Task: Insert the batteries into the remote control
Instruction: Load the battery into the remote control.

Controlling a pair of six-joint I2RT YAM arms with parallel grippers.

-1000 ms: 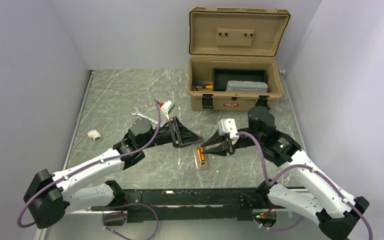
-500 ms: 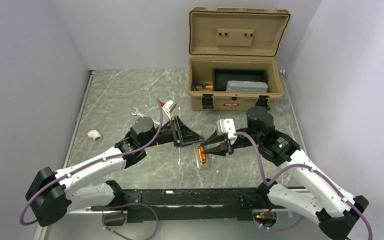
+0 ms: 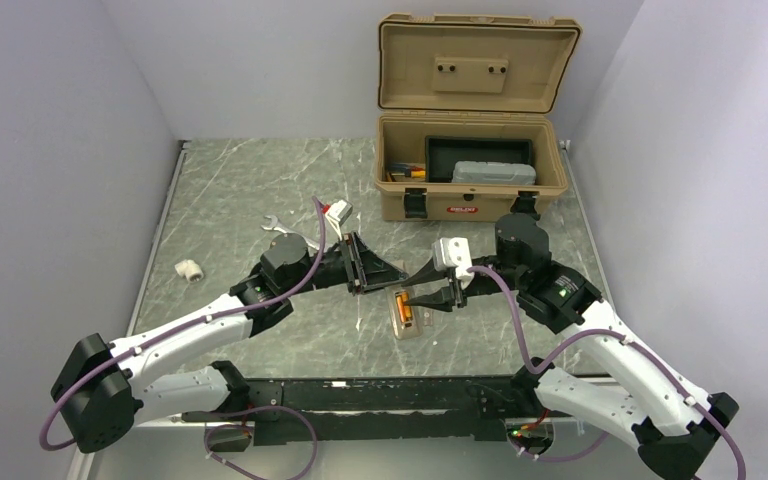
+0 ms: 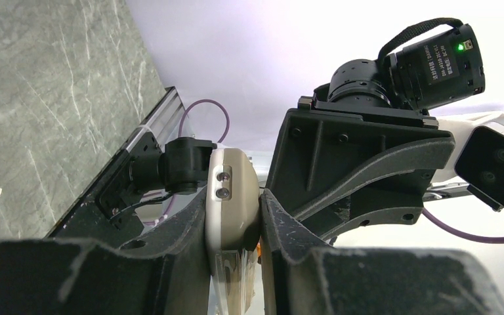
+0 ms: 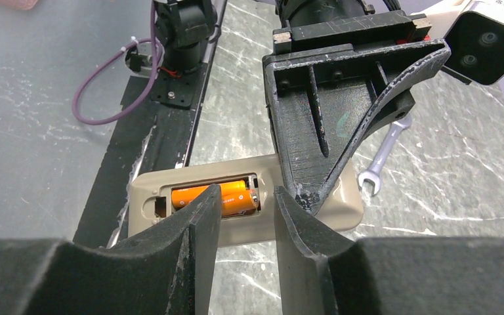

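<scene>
The remote (image 3: 403, 318) is held back-up in the air between the arms, with a battery (image 5: 233, 195) in its open bay and the right hand (image 5: 248, 197) just above that, jaws parted and gripping nothing; whether a second one is in I cannot tell. At the far end the left hand (image 4: 234, 226) is clenched on the remote's sides, pinning it, with a wrench (image 5: 384, 154) beyond. I judge the step to be seating the battery: press it flat with one fingertip against the firm left clamp, then lift straight up so no finger flicks it out.
</scene>
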